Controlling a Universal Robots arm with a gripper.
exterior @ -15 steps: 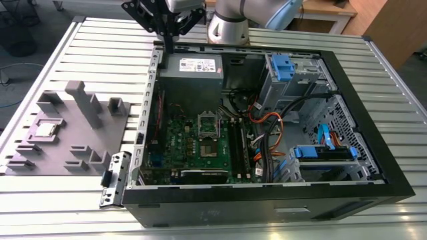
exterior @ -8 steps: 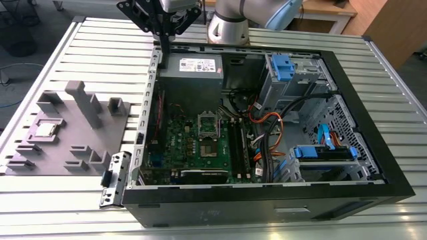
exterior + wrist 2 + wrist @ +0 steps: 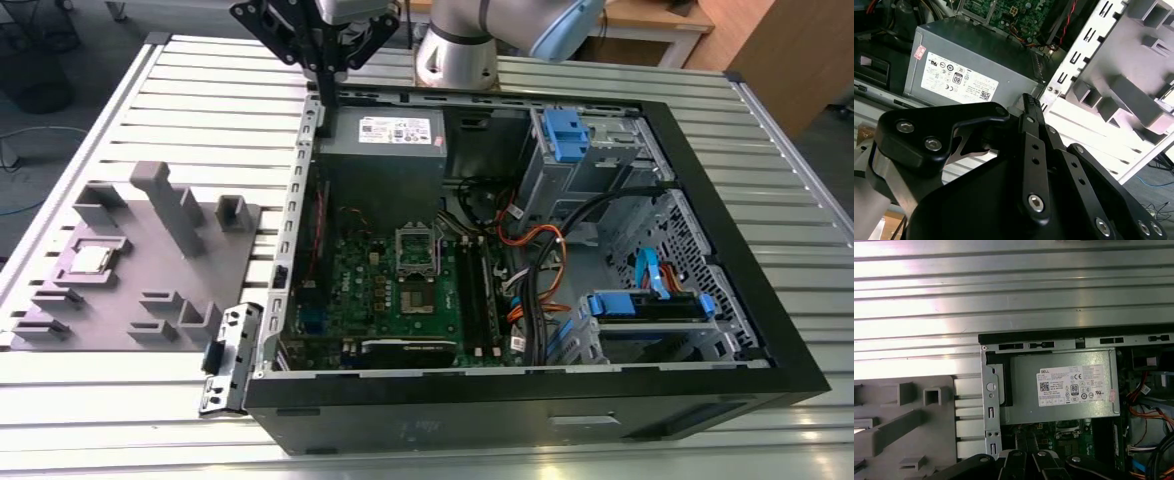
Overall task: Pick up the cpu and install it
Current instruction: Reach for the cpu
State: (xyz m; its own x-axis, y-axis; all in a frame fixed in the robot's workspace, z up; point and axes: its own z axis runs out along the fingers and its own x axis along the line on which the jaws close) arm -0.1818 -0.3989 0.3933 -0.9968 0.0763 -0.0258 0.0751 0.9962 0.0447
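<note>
The cpu (image 3: 91, 260) is a small silvery square lying flat in a recess of the grey holder block (image 3: 160, 290), on the exterior view's left, outside the computer case. The metal-framed socket (image 3: 416, 250) sits on the green motherboard inside the open case (image 3: 747, 330). My gripper (image 3: 320, 72) hangs high over the case's back corner, near the power supply (image 3: 387, 130), far from the cpu. In the second wrist view its black fingers (image 3: 1030, 102) meet at the tips with nothing between them, so my gripper (image 3: 1029, 100) is shut and empty.
The case lies on a slatted metal table (image 3: 200, 80). Inside are the power supply (image 3: 1064, 387), orange and black cables (image 3: 534, 240), blue drive brackets (image 3: 647, 305) and a card along the front edge. The grey holder block (image 3: 899, 425) has raised posts and slots.
</note>
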